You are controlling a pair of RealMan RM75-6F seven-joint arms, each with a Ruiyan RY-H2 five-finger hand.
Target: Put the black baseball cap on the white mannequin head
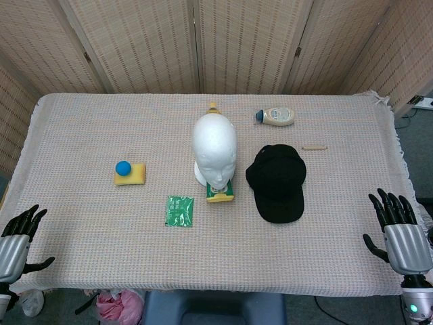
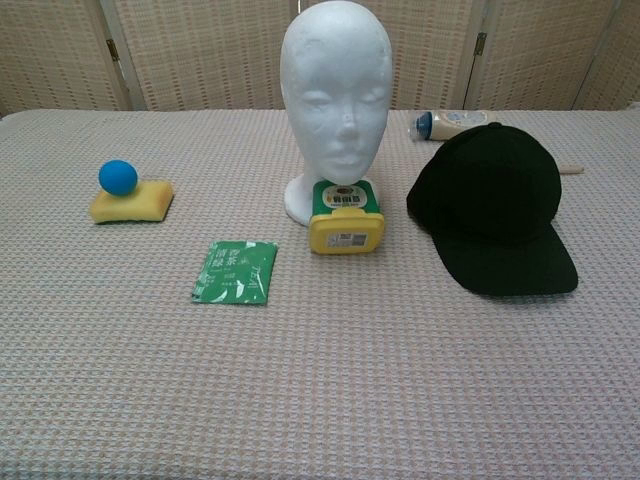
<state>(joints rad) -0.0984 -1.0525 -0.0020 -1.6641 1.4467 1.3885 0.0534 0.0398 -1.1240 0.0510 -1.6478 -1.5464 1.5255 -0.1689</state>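
Observation:
The black baseball cap lies flat on the table to the right of the mannequin, its brim toward the front edge. The white mannequin head stands upright at the table's middle, bare, facing the front. My left hand hovers at the front left corner with fingers spread and nothing in it. My right hand is at the front right edge, fingers apart and holding nothing, well clear of the cap. Neither hand shows in the chest view.
A yellow-and-green box sits right in front of the mannequin's base. A green sachet lies front left. A blue ball on a yellow sponge is at left. A bottle and a small stick lie behind the cap.

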